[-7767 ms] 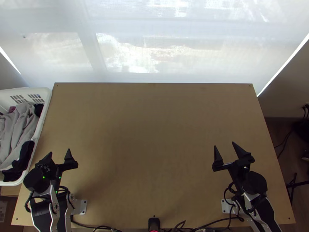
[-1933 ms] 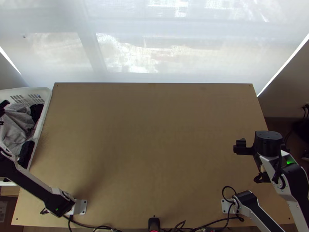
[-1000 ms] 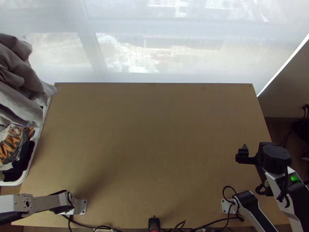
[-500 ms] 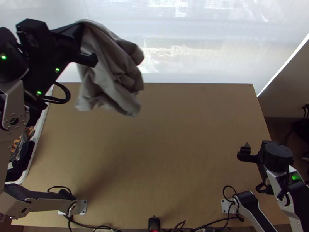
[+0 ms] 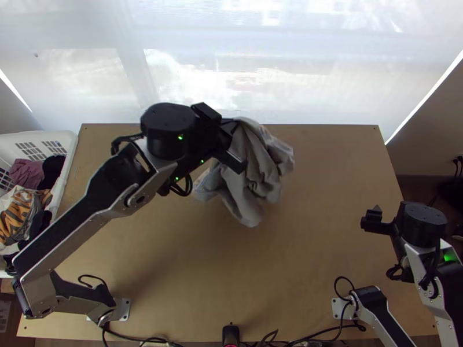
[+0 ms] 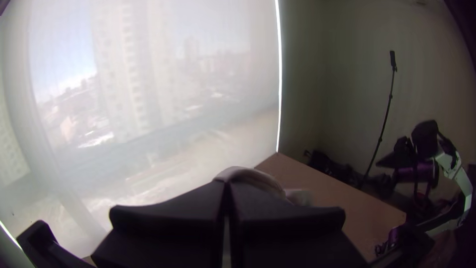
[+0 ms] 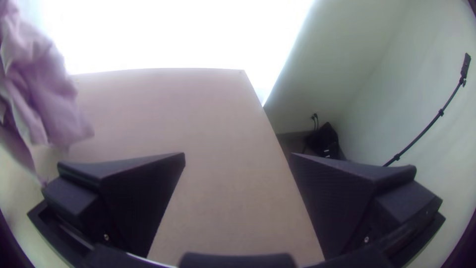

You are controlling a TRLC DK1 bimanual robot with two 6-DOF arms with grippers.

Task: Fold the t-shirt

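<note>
left gripper [image 5: 236, 137] is clamping a bunched grey t-shirt [image 5: 254, 168], cloth is hanging over the counter [image 5: 278, 260] toward its far edge, right gripper [image 5: 379, 222] is gaping wide, holding nothing

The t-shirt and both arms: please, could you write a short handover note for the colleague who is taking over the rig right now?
Left end effector: shut on the t-shirt, which is grey.
Right end effector: open, empty, by the table's right edge.
T-shirt: hangs in bunched folds over the far part of the table; which part is gripped, I cannot tell.
Basket: at the table's left side, with other clothes inside.
Done: t-shirt gripped and over the table.
Left to do: lay it down, spread it, fold it. No fold is made yet.
</note>
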